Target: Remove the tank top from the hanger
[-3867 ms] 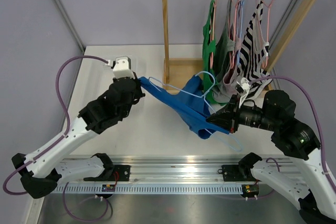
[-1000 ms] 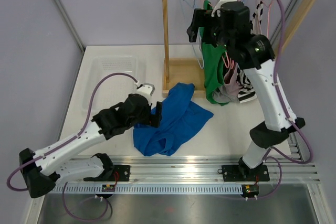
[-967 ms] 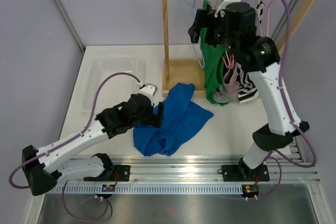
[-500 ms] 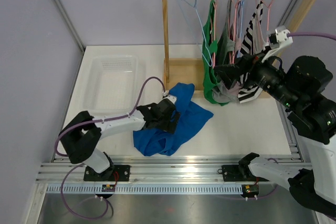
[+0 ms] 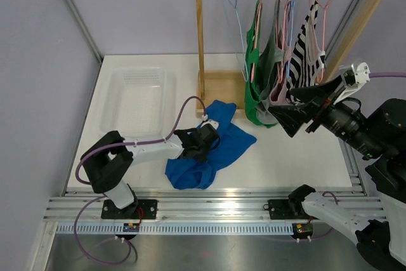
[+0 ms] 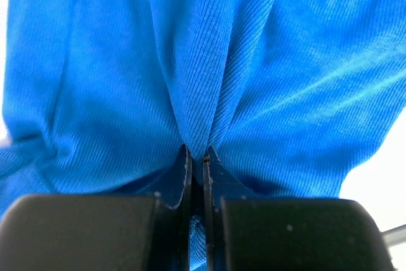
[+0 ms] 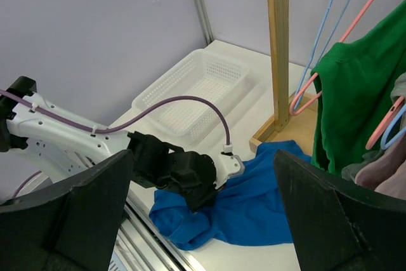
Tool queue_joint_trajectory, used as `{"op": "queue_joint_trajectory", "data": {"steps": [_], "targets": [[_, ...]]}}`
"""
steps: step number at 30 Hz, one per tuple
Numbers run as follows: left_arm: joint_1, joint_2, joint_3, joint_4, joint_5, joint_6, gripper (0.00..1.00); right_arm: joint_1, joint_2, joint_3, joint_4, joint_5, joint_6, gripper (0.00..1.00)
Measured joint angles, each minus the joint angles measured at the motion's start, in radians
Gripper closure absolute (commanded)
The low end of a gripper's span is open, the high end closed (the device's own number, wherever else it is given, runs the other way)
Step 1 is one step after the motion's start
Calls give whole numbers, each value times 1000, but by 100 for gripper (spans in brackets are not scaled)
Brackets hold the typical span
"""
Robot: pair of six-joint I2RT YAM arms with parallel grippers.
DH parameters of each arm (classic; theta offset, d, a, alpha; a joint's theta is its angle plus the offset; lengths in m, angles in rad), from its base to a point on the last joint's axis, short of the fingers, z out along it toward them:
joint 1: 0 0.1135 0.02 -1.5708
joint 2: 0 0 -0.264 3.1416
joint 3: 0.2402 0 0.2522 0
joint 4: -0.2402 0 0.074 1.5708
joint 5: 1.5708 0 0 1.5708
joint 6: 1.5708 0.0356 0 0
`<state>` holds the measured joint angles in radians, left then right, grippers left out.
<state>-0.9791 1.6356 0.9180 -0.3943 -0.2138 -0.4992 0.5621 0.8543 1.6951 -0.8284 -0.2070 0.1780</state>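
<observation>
The blue tank top (image 5: 236,136) lies crumpled on the white table in front of the rack, off any hanger. My left gripper (image 5: 208,149) sits low on its left part, shut on a pinched-up fold of the blue cloth (image 6: 254,80); in the left wrist view the jaws (image 6: 196,158) meet with fabric between them. An empty light-blue hanger (image 5: 240,30) hangs at the left end of the rail. My right gripper (image 5: 290,107) hovers open, high at the right near the hanging clothes, with nothing between its fingers (image 7: 95,214).
A wooden rack (image 5: 200,30) stands at the back with green (image 5: 254,87), grey and striped (image 5: 304,55) tops on pink and blue hangers. A clear plastic basket (image 5: 136,96) sits at the back left. A metal rail runs along the near table edge.
My left gripper reached onto the tank top and closed on a fold of it. My right arm came away from the rail, leaving the empty hanger there, and swung out to the right.
</observation>
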Motion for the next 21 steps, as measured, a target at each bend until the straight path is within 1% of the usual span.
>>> {"op": "queue_joint_trajectory", "data": {"steps": [3, 6, 8, 10, 12, 15, 16, 21], "targets": [[-12, -67, 25, -101, -54, -10, 100, 0, -17, -1, -4, 6, -3, 0], [-16, -202, 90, -229, -144, -20, 100, 0, -26, -8, -7, 8, -3, 0], [-14, -283, 161, -301, -202, -23, 100, 0, -27, -15, -8, 11, -3, 0], [-4, -365, 278, -370, -263, -21, 100, 0, -26, -20, -8, 15, -3, 0], [13, -406, 355, -412, -296, -13, 100, 0, -25, -20, -8, 22, -3, 1], [77, -439, 496, -484, -334, 21, 100, 0, -25, -20, -8, 34, -3, 0], [115, -442, 542, -502, -341, 36, 100, 0, -25, -21, -8, 39, -4, 1], [364, -425, 728, -562, -326, 116, 100, 0, -30, -45, -5, 95, -3, 0]]}}
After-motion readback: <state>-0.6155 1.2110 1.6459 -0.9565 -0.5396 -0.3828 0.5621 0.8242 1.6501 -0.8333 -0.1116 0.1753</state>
